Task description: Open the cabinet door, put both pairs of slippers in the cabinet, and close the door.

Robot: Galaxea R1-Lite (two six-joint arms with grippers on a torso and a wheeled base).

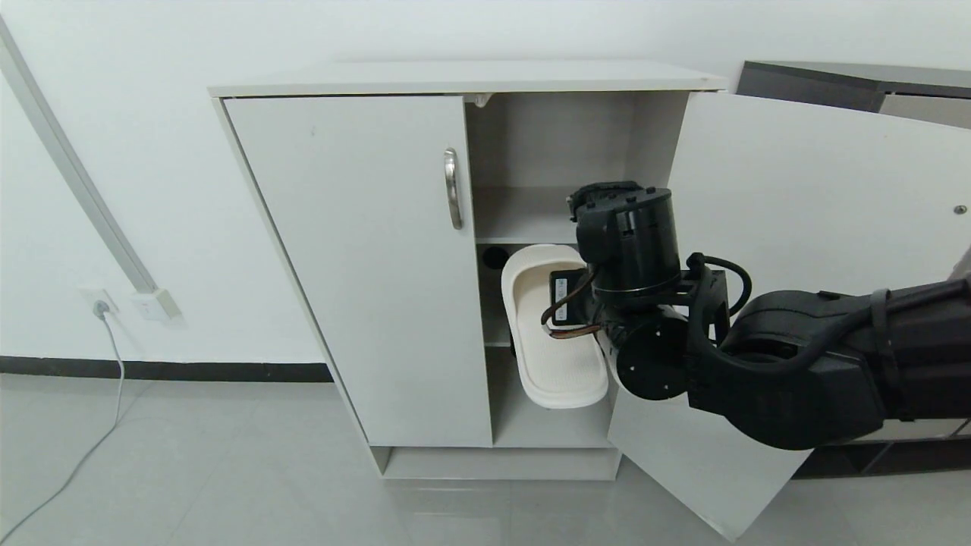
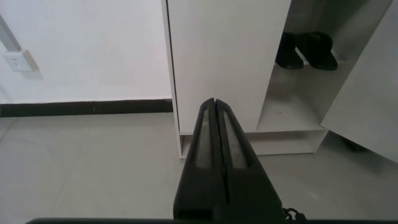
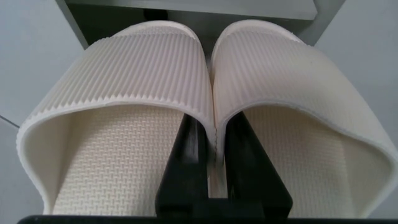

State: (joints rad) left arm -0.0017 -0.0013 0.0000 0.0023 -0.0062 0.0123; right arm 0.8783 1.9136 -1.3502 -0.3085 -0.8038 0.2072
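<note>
You have the cabinet [image 1: 463, 76] standing against the wall, with its left door [image 1: 364, 265] closed and its right door [image 1: 804, 197] swung out to the right. The slippers [image 1: 550, 356] hang side by side in front of the open right compartment, below the upper shelf [image 1: 523, 216] and above the cabinet floor. The right gripper [image 3: 211, 155] pinches their touching inner walls. A pair of shoes [image 2: 317, 50] sits farther back in that compartment. Your left gripper [image 2: 214, 109] is low over the floor, in front of the closed door. A wall socket [image 1: 100, 307] lies left of the cabinet.
</note>
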